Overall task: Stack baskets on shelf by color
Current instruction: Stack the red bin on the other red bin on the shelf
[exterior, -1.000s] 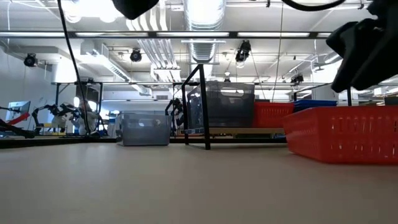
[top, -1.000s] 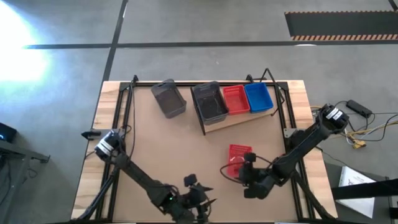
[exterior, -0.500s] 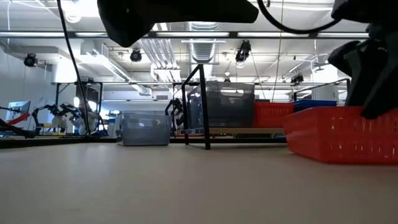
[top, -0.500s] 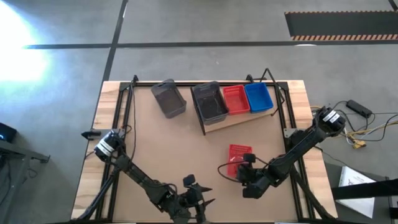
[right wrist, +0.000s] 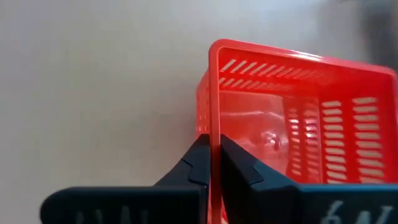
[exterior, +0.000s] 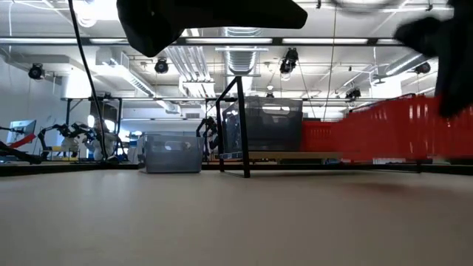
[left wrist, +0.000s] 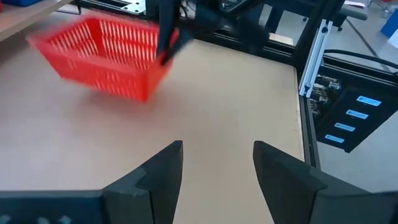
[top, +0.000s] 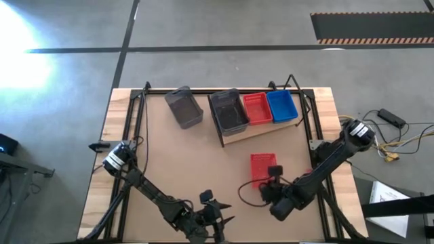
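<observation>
Right wrist view: right tool [right wrist: 214, 163] clamped on red mesh basket's [right wrist: 292, 124] thin plastic rim.

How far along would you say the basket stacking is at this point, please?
Done: dark grey, red and blue mesh baskets sit on the wooden shelf. In hand: the right claw grips a red plastic mesh basket, lifted. Left: a grey basket on the table.

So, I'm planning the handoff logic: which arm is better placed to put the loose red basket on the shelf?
The right. Its gripper is already shut on the red basket rim, lifted off the table in the low view. The left gripper is open at the table's front edge, farther from the shelf.
</observation>
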You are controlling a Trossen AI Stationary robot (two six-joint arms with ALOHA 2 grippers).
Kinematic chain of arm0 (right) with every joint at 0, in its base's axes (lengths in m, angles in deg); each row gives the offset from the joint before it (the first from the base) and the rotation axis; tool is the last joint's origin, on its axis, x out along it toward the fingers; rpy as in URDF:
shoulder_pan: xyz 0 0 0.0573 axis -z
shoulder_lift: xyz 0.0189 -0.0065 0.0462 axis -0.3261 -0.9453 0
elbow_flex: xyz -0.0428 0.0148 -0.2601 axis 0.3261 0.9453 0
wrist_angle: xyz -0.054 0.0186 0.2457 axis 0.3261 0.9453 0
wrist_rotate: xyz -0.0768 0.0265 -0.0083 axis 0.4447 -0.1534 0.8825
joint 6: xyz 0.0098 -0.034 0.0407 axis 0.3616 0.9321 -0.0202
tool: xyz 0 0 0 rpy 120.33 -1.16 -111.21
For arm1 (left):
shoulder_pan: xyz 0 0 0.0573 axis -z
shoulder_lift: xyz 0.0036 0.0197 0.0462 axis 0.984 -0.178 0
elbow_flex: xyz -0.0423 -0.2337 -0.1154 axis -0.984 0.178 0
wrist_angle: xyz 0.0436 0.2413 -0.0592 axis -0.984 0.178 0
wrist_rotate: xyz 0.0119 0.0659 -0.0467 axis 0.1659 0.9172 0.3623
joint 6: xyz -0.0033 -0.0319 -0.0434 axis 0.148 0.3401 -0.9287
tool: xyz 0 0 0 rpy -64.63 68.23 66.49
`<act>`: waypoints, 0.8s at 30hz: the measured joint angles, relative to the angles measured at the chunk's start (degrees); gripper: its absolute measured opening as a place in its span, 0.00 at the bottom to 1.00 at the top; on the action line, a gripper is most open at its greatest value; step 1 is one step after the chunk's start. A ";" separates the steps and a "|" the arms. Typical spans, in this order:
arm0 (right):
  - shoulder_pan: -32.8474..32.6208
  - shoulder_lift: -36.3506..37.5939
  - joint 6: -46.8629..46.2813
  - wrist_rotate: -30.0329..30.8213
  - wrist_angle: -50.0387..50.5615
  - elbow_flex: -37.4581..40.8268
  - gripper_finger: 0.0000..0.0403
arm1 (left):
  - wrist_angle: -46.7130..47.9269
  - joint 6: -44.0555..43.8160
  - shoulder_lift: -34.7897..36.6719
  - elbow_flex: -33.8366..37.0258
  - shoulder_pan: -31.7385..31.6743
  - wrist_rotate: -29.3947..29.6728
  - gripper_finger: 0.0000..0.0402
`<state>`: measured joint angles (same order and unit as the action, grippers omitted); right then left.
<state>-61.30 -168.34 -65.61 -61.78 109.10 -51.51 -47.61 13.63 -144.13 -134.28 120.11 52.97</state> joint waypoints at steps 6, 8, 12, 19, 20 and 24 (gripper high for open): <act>-0.42 2.35 7.18 10.66 23.94 -13.02 0.02 | -0.32 0.02 0.00 0.02 0.00 -0.01 0.45; 1.21 3.23 11.56 14.48 30.74 -16.77 0.02 | -0.34 0.02 0.00 0.07 -0.03 -0.01 0.45; 9.41 6.67 24.91 16.26 36.71 -19.61 0.02 | -0.93 0.01 0.00 0.43 -0.13 -0.01 0.45; 36.99 15.90 52.83 12.73 29.85 -14.41 0.02 | -1.19 0.02 -0.02 0.76 -0.15 -0.01 0.45; 41.56 17.15 57.17 9.42 26.96 -13.25 0.02 | -1.21 0.02 -0.02 0.76 -0.15 -0.03 0.45; 56.26 20.88 69.40 -7.34 13.16 -8.35 0.02 | -1.19 0.02 -0.02 0.76 -0.16 -0.03 0.45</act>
<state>-5.04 -147.46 3.80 -69.13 122.26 -59.86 -48.81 13.65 -144.16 -133.52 119.94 52.94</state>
